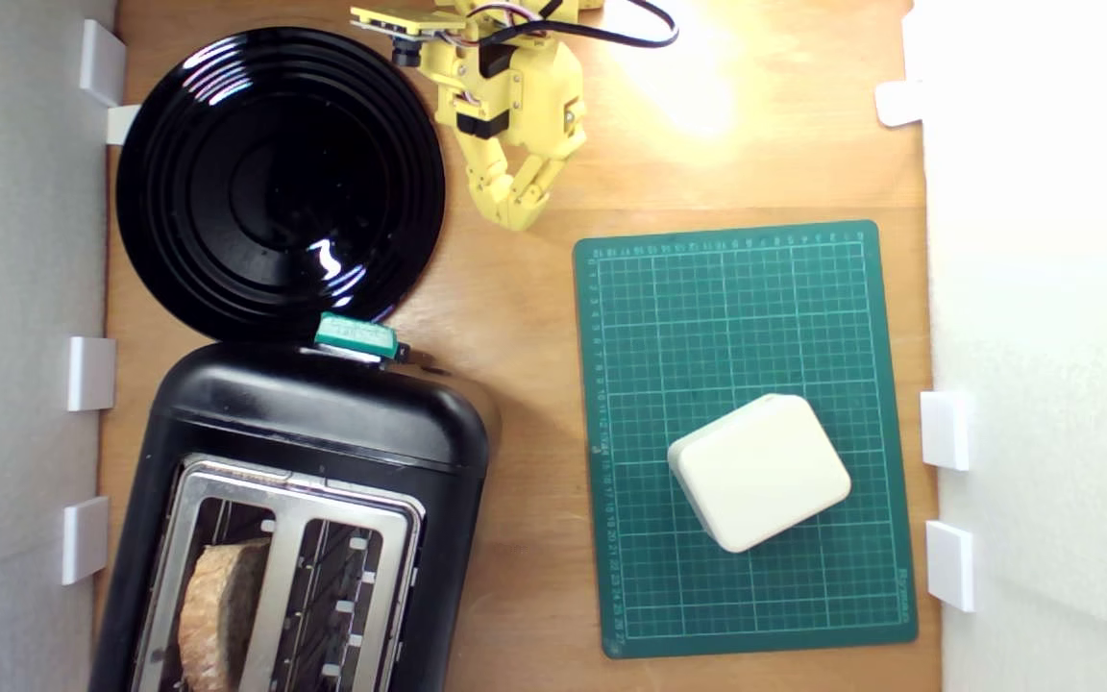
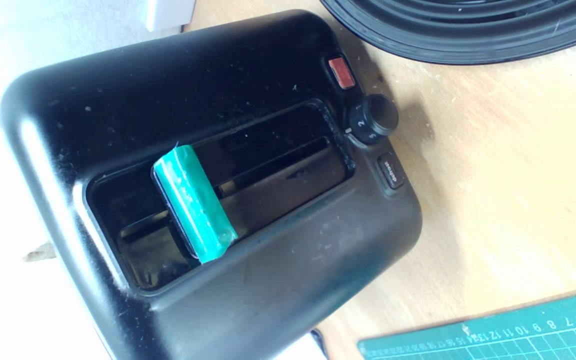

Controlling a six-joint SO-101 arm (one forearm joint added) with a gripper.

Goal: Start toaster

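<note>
A: How far along is the toaster job?

B: Barely begun, I'd judge. Going left to right in the exterior view: the toaster [image 1: 323,442] sits at the tabletop's near-left corner, a slice of bread [image 1: 217,605] already in its left slot. The black plate [image 1: 227,125] lies behind it at the far-left corner.

A: And the lever?

B: The teal lever [image 2: 194,202] sits near one end of its slot in the wrist view, seemingly still up. Nothing touches it.

A: Where's the arm?

B: The gripper [image 1: 518,213] hangs over bare wood near the far edge, beside the plate, well apart from the lever. Its fingers lie close together, nearly closed, holding nothing.

A: To the right?

B: A green cutting mat [image 1: 669,288] carrying a white block [image 1: 760,471].

A: So what's left?

B: Reaching the lever and pressing it down.
</note>
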